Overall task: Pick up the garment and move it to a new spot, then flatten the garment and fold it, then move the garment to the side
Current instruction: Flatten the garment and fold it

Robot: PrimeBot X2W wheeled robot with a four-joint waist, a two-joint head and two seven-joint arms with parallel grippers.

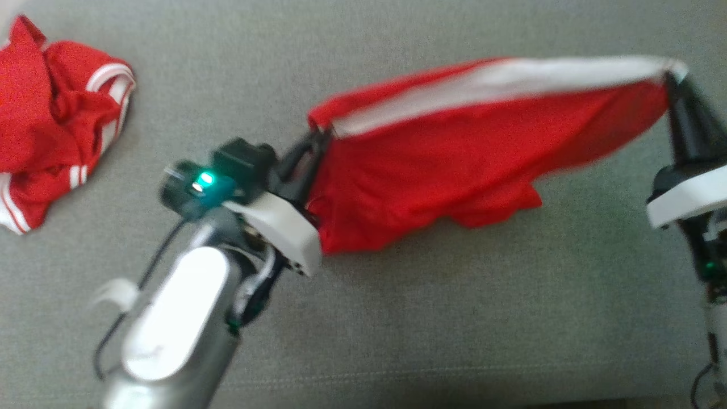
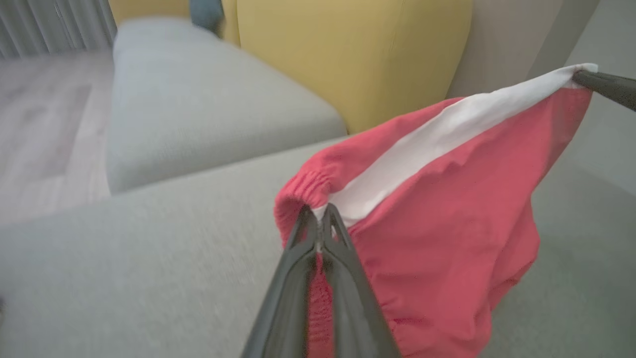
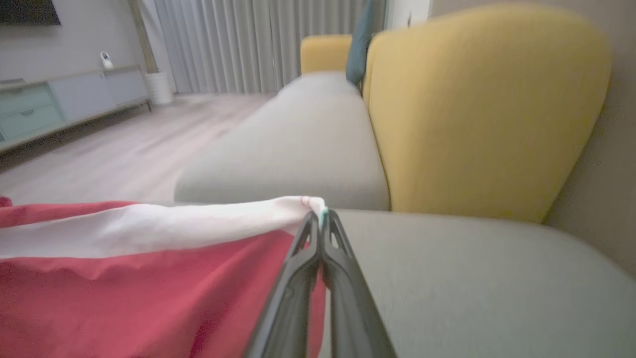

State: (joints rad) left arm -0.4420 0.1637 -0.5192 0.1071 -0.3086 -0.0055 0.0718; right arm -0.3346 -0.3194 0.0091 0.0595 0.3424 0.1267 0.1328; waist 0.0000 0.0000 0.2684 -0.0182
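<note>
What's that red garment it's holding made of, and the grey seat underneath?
Red garment: thin, matte cloth, perhaps a sports synthetic; it drapes, creases, gathers at an elastic edge. Grey seat: matte woven upholstery, judging by its fine grainy texture.

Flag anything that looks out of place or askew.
A second red-and-white garment lies crumpled on the gray cushion, far left. The held red garment hangs stretched between the left gripper and right gripper, its lower edge sagging.

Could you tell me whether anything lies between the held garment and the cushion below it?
Nothing visible lies under the held garment. A second crumpled garment rests on the cushion apart, beyond the left claw.
</note>
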